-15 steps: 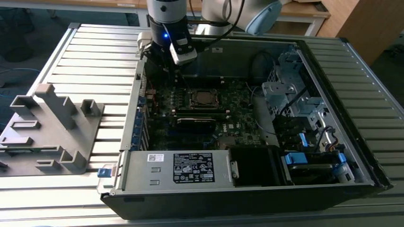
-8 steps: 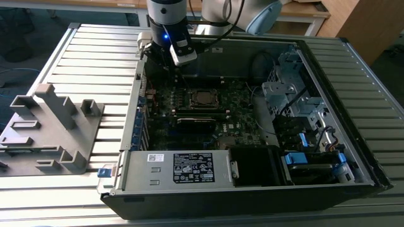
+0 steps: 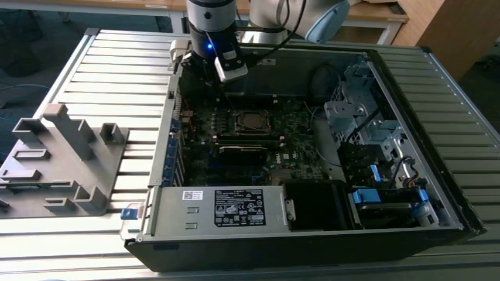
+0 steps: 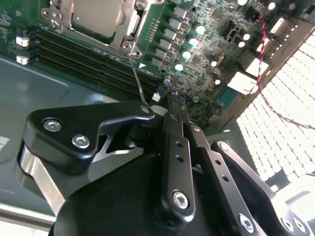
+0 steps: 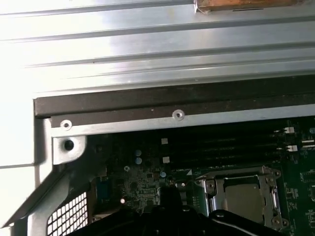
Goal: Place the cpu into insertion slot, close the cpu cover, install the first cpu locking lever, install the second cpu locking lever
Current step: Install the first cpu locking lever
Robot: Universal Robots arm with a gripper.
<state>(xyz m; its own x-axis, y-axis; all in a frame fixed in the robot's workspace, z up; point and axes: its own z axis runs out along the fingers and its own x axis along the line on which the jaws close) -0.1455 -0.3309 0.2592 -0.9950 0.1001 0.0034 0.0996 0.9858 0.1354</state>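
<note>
You are in a robotics lab or test workshop: a robot arm (image 3: 211,23) stands over an open computer case (image 3: 449,199) that lies on a ribbed aluminium bench (image 3: 117,64). A grey fixture block (image 3: 70,152) sits beside the case, and wooden desks (image 3: 375,12) line the back.

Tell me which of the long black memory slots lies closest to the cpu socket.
The memory slot running directly along the cpu cover's edge. The other slots lie parallel beyond it, farther from the socket.
</note>
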